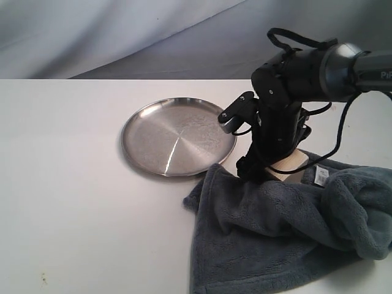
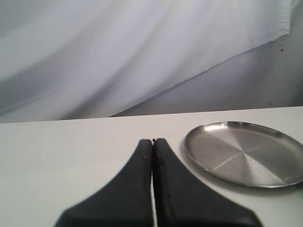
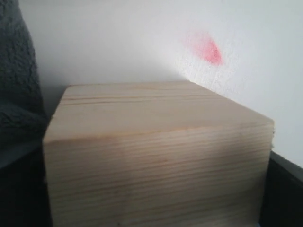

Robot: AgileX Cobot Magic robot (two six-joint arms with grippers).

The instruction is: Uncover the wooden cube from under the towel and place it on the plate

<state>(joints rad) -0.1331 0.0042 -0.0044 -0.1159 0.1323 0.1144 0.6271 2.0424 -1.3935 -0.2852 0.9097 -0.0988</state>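
Right gripper set wide astride the wooden cube, which sits on the table near the plate, with the towel against one side; if I close now, I may pinch fleece and drag it along; left gripper closed, idle; in the exterior view the arm hides the fingertips, so I cannot judge contact.

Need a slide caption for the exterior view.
Right gripper at the exposed wooden cube, towel bunched alongside, plate empty.
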